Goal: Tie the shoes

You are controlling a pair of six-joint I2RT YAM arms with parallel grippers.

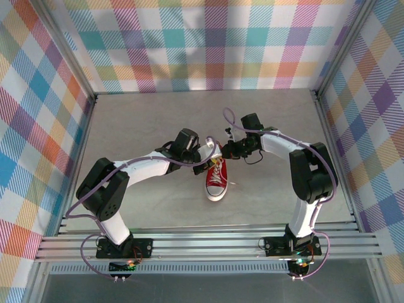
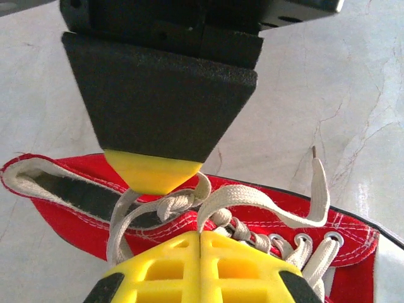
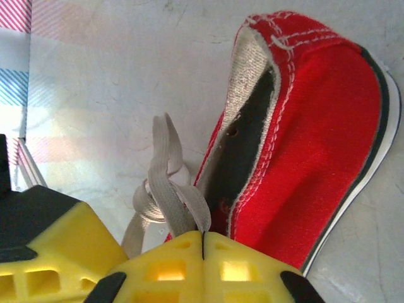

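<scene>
A small red sneaker (image 1: pixel 216 181) lies mid-table, white toe cap toward the near edge. Both grippers meet over its open heel end. In the left wrist view my left gripper (image 2: pixel 201 235) is shut on a white lace strand (image 2: pixel 252 203) that rises from the knot (image 2: pixel 173 205) above the red canvas (image 2: pixel 76 221). The right gripper's yellow tip (image 2: pixel 154 173) hangs just above that knot. In the right wrist view my right gripper (image 3: pixel 203 235) is shut on a lace loop (image 3: pixel 165 167) beside the shoe's opening (image 3: pixel 252 145). From above, the left gripper (image 1: pixel 213 153) and right gripper (image 1: pixel 227 151) almost touch.
The grey marbled tabletop (image 1: pixel 145 120) is boxed in by plaid walls (image 1: pixel 38 126). A metal rail (image 1: pixel 208 243) runs along the near edge by the arm bases. A loose lace end (image 2: pixel 319 183) sticks up beside the eyelets. The left gripper's yellow finger (image 3: pixel 57 243) crowds the right wrist view.
</scene>
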